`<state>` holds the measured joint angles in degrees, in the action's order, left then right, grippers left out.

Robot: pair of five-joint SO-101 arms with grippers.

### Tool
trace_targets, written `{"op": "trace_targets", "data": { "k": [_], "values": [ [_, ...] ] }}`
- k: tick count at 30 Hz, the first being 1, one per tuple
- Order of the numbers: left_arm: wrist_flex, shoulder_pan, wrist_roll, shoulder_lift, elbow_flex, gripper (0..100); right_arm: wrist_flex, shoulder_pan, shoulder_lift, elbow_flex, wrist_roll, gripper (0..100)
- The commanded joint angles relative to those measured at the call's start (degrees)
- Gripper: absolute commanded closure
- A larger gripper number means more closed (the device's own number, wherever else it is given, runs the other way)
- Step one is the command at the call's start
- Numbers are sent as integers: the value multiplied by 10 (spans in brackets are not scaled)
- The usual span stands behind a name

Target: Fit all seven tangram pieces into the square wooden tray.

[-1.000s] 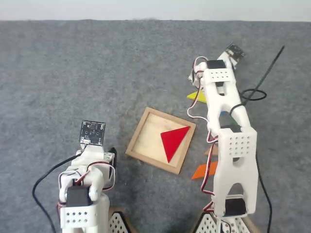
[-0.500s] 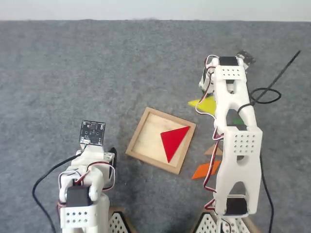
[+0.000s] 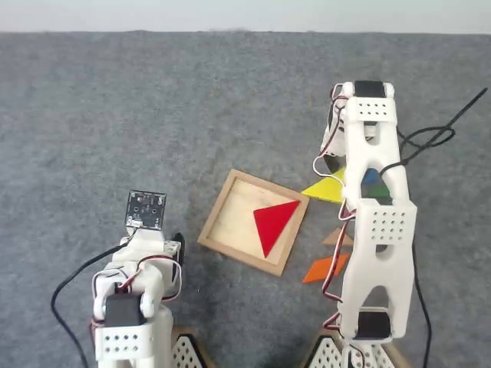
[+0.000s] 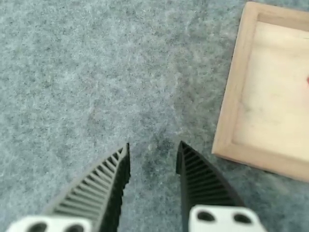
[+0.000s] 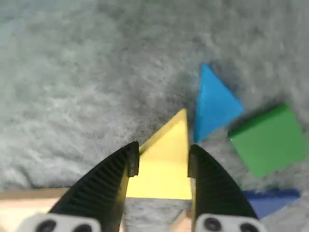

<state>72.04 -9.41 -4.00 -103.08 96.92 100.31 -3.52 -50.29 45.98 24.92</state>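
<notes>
High view: the red triangle (image 3: pixel 272 221) alone is seated in the tray (image 3: pixel 217 215); six pieces are judged left. Left wrist view: the left gripper (image 4: pixel 152 152) is seen released beside the tray. Right wrist view: the yellow triangle (image 5: pixel 166 171) is grasped by the right gripper (image 5: pixel 162 150) near the tray's corner; the blue triangle (image 5: pixel 215 104) and green square (image 5: pixel 268 140), mostly arm-covered from above, are shown.

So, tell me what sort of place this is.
Probably a robot-learning tabletop rig: two white arms on a grey felt-like table, with a wooden tray holding a red triangle, and a yellow triangle in the right arm's jaws.
</notes>
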Motion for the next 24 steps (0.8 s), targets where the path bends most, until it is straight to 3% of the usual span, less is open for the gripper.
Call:
{"op": "trace_targets", "data": {
  "k": [1,14,19,24],
  "values": [
    [5,1,-4,-16,-5,847,28,10,62,19,-72,921],
    [5,1,-4,-16,-5,847,27,4,308,-24,-93,969],
    [5,1,-4,-16,-5,847,-30,-50,351,-222,49,953],
    [5,1,-4,-16,-5,847,-117,-36,340,-346,135,832]
  ]
}}
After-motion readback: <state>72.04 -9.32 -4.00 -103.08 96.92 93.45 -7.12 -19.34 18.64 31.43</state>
